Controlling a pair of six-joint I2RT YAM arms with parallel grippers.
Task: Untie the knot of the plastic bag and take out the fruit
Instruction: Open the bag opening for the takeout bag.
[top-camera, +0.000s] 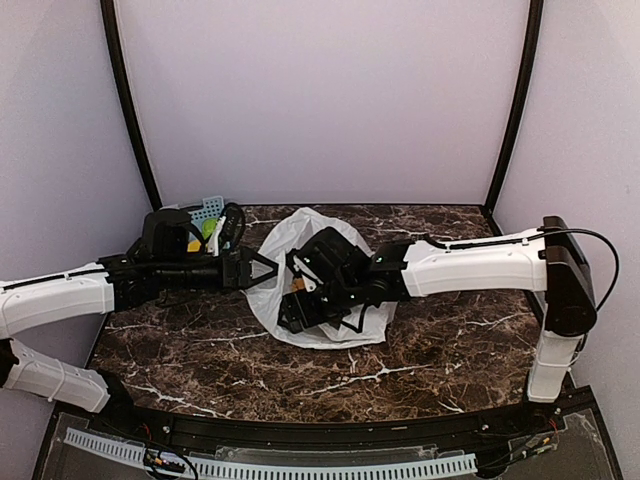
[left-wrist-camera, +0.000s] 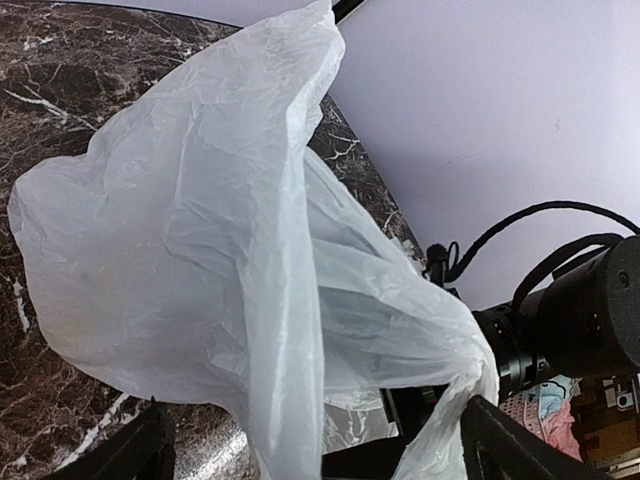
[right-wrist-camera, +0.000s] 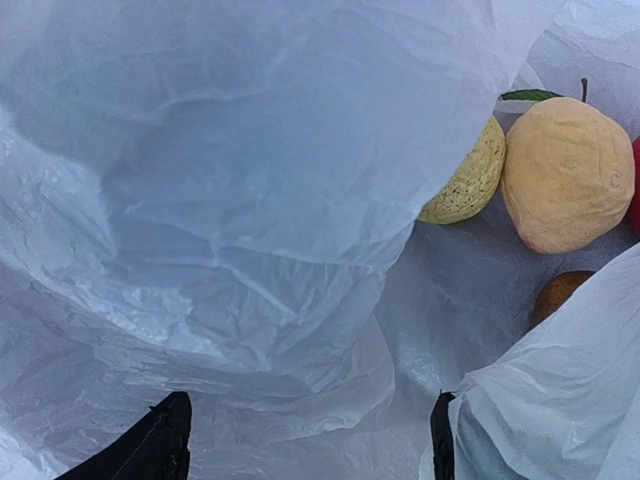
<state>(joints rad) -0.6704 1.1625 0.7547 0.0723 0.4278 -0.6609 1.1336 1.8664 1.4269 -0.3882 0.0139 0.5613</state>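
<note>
The white plastic bag (top-camera: 285, 240) lies mid-table with its mouth open. No knot shows in any view. My left gripper (top-camera: 262, 268) is at the bag's left edge, jaws wide apart, with a fold of the bag (left-wrist-camera: 200, 230) hanging between the fingers and draped over the right finger (left-wrist-camera: 505, 440). My right gripper (top-camera: 298, 300) is inside the bag, open and empty (right-wrist-camera: 305, 440). Ahead of it lie fruit: a tan-yellow one (right-wrist-camera: 565, 170), a pale yellow one (right-wrist-camera: 470, 180) half under plastic, a brownish-orange one (right-wrist-camera: 555, 295) and a red sliver (right-wrist-camera: 634, 190).
A small blue lattice basket (top-camera: 208, 210) stands at the back left behind the left arm. The table is dark marble (top-camera: 450, 340). Black frame posts rise at the back corners (top-camera: 135, 130). The right arm's wrist and cables (left-wrist-camera: 570, 310) sit close to the left gripper.
</note>
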